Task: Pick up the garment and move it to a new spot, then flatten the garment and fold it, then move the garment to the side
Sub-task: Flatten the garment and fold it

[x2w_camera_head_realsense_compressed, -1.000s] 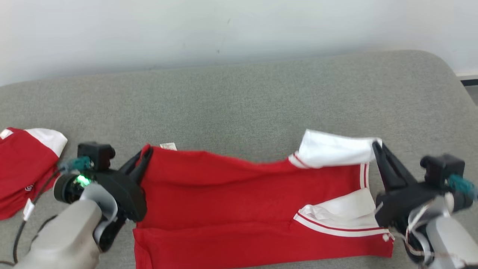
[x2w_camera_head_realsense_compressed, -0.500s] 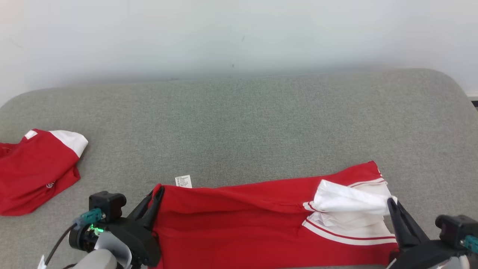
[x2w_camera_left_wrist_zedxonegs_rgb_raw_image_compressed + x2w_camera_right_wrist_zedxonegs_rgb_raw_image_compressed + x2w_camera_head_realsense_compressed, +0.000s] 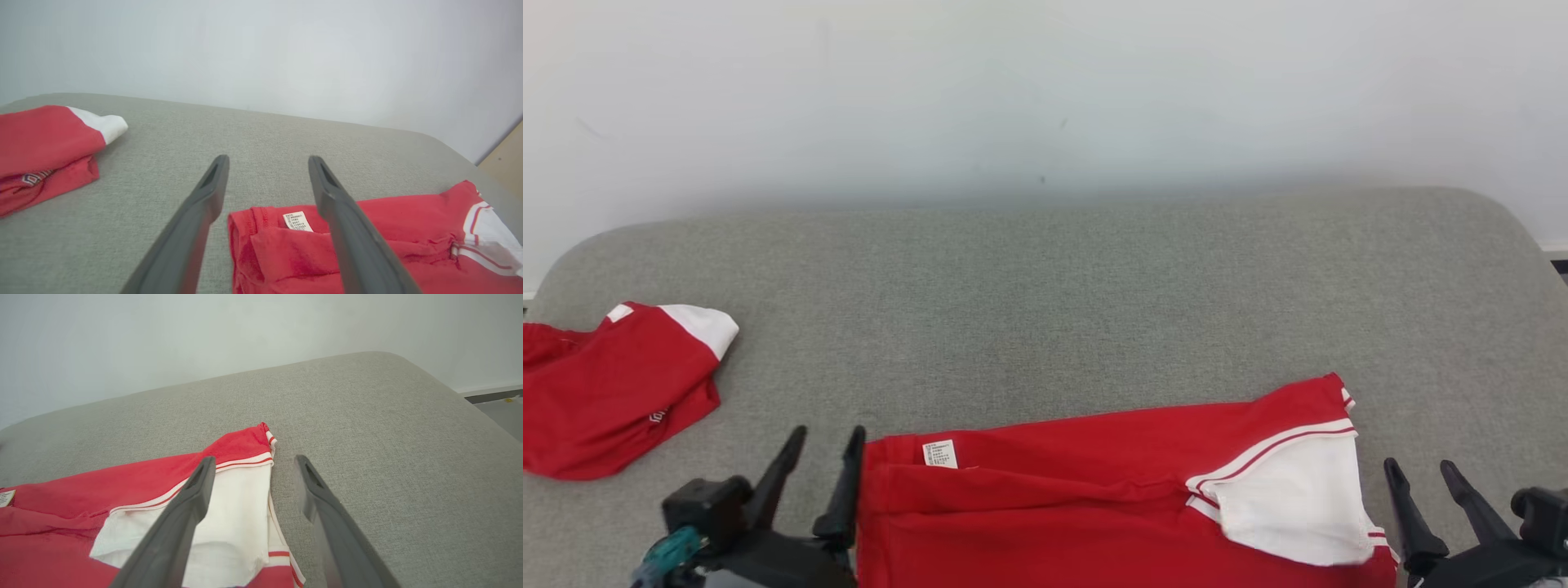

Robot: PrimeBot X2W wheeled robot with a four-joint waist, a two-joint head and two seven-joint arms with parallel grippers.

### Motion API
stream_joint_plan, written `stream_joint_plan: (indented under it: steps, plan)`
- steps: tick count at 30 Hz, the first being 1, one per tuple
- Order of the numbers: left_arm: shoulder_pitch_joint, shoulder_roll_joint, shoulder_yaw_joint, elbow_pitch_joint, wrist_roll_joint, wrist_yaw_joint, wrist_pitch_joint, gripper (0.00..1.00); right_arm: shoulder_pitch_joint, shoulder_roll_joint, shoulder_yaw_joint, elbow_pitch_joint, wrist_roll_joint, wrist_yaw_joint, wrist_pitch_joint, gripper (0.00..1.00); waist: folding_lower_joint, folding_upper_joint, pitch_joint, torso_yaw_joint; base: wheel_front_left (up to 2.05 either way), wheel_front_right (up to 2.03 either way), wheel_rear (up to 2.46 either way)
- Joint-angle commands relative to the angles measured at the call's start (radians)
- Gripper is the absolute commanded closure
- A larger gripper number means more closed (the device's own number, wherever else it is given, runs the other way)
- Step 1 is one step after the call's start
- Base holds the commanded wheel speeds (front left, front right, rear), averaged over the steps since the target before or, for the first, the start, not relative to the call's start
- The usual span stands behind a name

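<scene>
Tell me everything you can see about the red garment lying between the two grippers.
The red garment is a soft knit top, folded lengthwise into a long band lying flat on the grey cushioned surface. A white sleeve with red-and-white striped trim lies over its right end; a small white care label shows near its left end. Slight creases run along it. The left gripper and right gripper stand open at its ends, holding nothing.

Left gripper (image 3: 828, 433) low at left, jaws apart, right gripper (image 3: 1419, 467) low at right, jaws apart
</scene>
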Motion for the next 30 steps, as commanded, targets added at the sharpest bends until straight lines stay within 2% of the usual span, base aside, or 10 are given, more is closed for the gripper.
stream_joint_plan:
  steps: [1, 4, 5, 11, 18, 26, 27, 28, 29, 30]
  plan:
    - [0.029, -0.007, 0.042, -0.023, 0.033, 0.006, 0.000, 0.00, -0.012, -0.010, -0.005, 0.010, -0.007, -0.002, 0.007, 0.00, 0.0001, 0.0001, -0.007, 0.009, 0.00, 0.00, 0.00]
    - [0.093, -0.043, 0.162, -0.088, 0.107, 0.008, 0.000, 0.00, -0.039, -0.024, -0.007, 0.056, -0.018, -0.002, 0.027, 0.00, 0.0001, 0.0001, -0.010, 0.020, 0.00, 0.00, 0.00]
    - [0.143, -0.071, 0.237, -0.121, 0.155, 0.000, 0.000, 0.00, -0.061, -0.031, -0.006, 0.102, -0.026, -0.002, 0.034, 0.00, 0.0001, 0.0001, -0.010, 0.030, 0.00, 0.00, 0.00]
    - [0.242, -0.143, 0.387, -0.163, 0.288, -0.046, 0.000, 0.00, -0.126, -0.048, 0.012, 0.248, -0.070, -0.002, 0.033, 0.00, 0.0001, 0.0001, -0.002, 0.077, 0.00, 0.00, 0.00]
    - [0.271, -0.213, 0.492, -0.172, 0.385, -0.108, 0.000, 0.00, -0.200, -0.058, 0.017, 0.417, -0.085, -0.002, 0.025, 0.00, 0.0001, 0.0001, 0.037, 0.125, 0.00, 0.00, 0.00]
    - [0.250, -0.257, 0.538, -0.177, 0.461, -0.140, 0.000, 0.00, -0.260, -0.071, 0.065, 0.576, -0.064, -0.002, 0.059, 0.00, 0.0001, 0.0001, 0.054, 0.147, 0.00, 0.00, 0.00]
    - [0.250, -0.260, 0.541, -0.177, 0.467, -0.139, 0.000, 0.00, -0.263, -0.067, 0.076, 0.589, -0.053, -0.002, 0.064, 0.51, 0.0001, 0.0001, 0.053, 0.146, 0.00, 0.00, 0.00]
    - [0.250, -0.261, 0.543, -0.177, 0.473, -0.141, 0.000, 0.00, -0.265, -0.065, 0.089, 0.601, -0.045, -0.002, 0.073, 0.84, 0.0001, 0.0001, 0.051, 0.145, 0.00, 0.00, 0.00]
    - [0.252, -0.262, 0.545, -0.175, 0.478, -0.144, 0.000, 0.00, -0.266, -0.066, 0.100, 0.614, -0.034, -0.002, 0.080, 1.00, 0.0001, 0.0001, 0.048, 0.143, 0.00, 0.00, 0.00]
    - [0.255, -0.264, 0.549, -0.174, 0.481, -0.145, 0.000, 0.00, -0.268, -0.067, 0.111, 0.623, -0.023, -0.002, 0.086, 1.00, 0.0001, 0.0001, 0.044, 0.139, 0.00, 0.00, 0.00]
